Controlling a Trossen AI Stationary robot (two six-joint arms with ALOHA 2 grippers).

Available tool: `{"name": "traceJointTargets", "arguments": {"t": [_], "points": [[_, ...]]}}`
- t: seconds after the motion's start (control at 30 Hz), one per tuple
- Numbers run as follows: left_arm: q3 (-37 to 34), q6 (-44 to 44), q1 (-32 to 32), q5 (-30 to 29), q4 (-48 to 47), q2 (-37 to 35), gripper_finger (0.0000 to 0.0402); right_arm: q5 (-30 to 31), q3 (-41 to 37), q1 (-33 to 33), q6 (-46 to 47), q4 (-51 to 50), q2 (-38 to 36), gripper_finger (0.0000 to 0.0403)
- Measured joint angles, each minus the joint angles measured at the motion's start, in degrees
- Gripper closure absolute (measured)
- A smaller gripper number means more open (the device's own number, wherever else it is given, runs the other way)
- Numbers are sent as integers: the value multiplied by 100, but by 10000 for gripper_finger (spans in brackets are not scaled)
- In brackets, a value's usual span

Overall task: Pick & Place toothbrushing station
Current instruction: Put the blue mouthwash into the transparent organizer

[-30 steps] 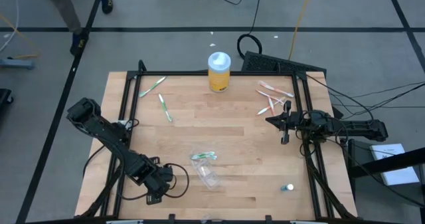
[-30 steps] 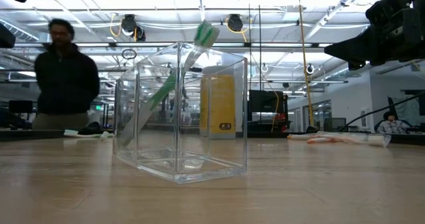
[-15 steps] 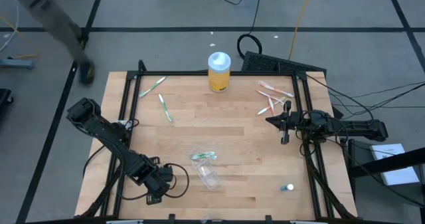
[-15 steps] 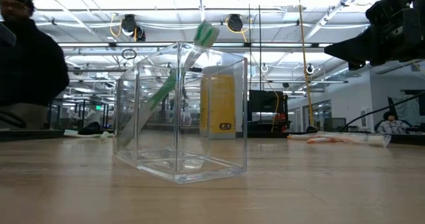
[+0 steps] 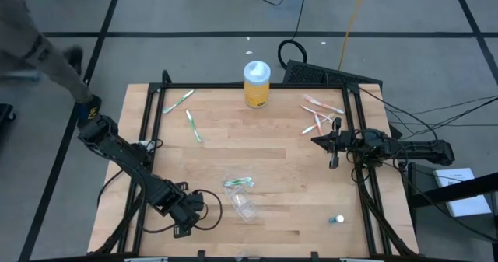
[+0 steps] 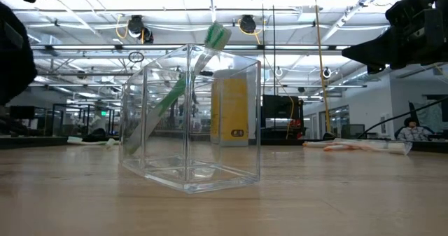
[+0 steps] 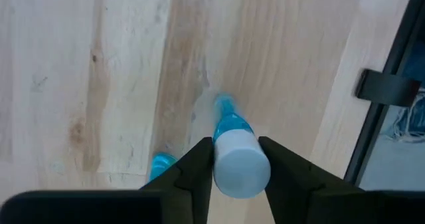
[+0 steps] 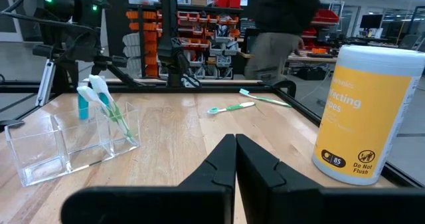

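The toothbrushing station (image 5: 244, 205) is a clear plastic box standing on its base near the table's near edge, also seen in the low view (image 6: 190, 124) and the right wrist view (image 8: 63, 144). A green toothbrush (image 6: 183, 82) leans inside it. My left gripper (image 5: 180, 215) stands at the near left, pointing steeply down, and is shut on a blue tube with a white cap (image 7: 236, 151). The tube also shows upright behind the box (image 8: 82, 106). My right gripper (image 5: 315, 141) hangs level at the table's right side, shut and holding nothing (image 8: 236, 144). My left gripper pinches the tube's white cap (image 7: 240, 167) between its two fingers, one on each side. The fingers come from above, pointing steeply down along the tube. The tube stands roughly upright, its blue end (image 7: 224, 108) toward the table; whether that end rests on the wood I cannot tell.
A yellow jar with a white lid (image 5: 257, 83) stands at the far edge. Two green toothbrushes (image 5: 187, 114) lie at the far left, and several pink ones (image 5: 320, 113) at the far right. A small white-capped item (image 5: 337, 218) lies near the right front. A person (image 5: 39, 44) is beyond the far left corner.
The person beyond the table's far left corner has walked further left. Neither arm nor anything on the table has visibly moved.
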Motion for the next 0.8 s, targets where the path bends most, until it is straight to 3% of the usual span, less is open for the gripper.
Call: {"name": "traceJointTargets", "arguments": {"t": [0.07,0.47,0.8], "points": [[0,34,64,-8,2,0,305,0,0,0,0,1,1,399],[5,777,360,-222,686,-154,305,0,0,0,0,2,0,399],[714,1986,457,-1437,674,-577,302,0,0,1,0,0,-1,399]]}}
